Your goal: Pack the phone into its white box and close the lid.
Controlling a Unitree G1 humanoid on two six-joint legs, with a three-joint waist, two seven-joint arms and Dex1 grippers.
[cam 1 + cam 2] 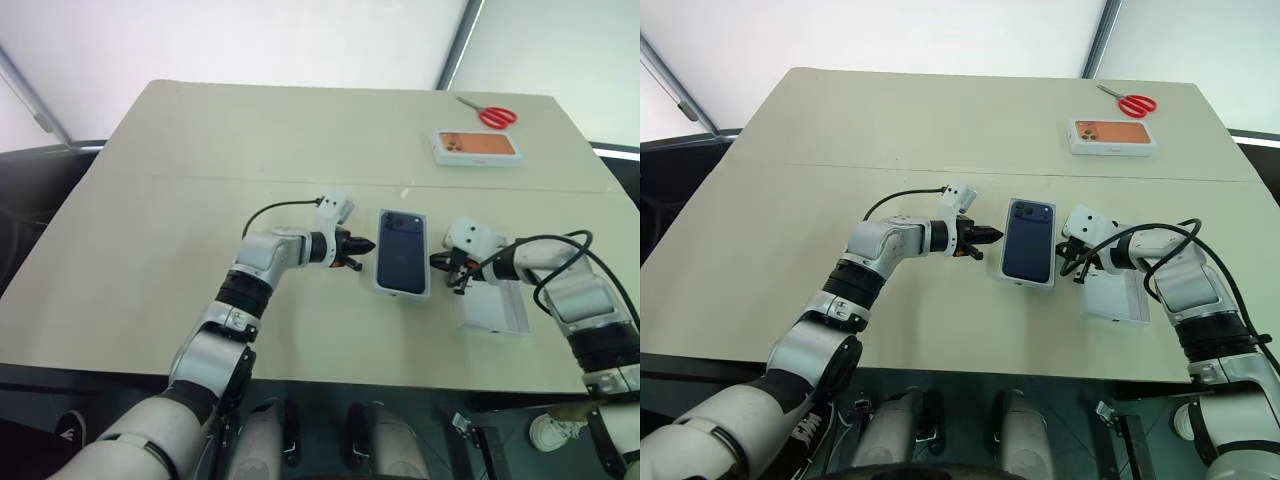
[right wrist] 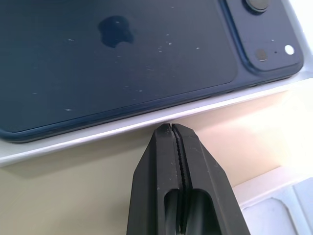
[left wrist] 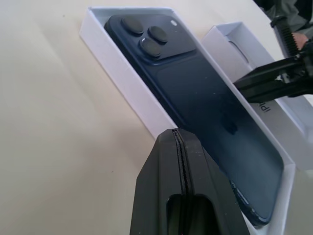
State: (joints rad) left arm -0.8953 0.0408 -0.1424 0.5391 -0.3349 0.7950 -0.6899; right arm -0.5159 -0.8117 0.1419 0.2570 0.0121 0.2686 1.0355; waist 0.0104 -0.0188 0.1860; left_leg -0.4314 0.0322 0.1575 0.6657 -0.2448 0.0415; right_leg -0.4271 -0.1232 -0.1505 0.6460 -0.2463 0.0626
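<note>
**Already boxed: the phone is in, the lid waits on the right**

Nearest the robot, the lid (image 1: 495, 308) lies open side up on the table (image 1: 150, 250), at about four o'clock from the white box (image 1: 380, 285) and just beside it without touching. Its long axis runs near to far, roughly parallel to the box. The right gripper (image 1: 447, 266) sits between the two, just off the box's right wall with the lid close behind it; its fingers are pressed together and hold nothing. In the right wrist view those fingertips (image 2: 172, 131) stop right at the box's edge.

Across the box at nine o'clock, the left gripper (image 1: 360, 246) points in at the box's left wall, fingers likewise shut and empty, a short way clear of the cardboard.

Between them the phone (image 1: 402, 251) lies flat inside the white box, back up, its camera cluster at the far end, long axis near to far.

Packing looks done; covering remains. The right arm is plainly the nearer to the lid, which must be turned over and carried toward ten o'clock onto the box.

Farther off, at one o'clock, sit a box with an orange phone picture (image 1: 476, 146) and red scissors (image 1: 492, 114).
</note>
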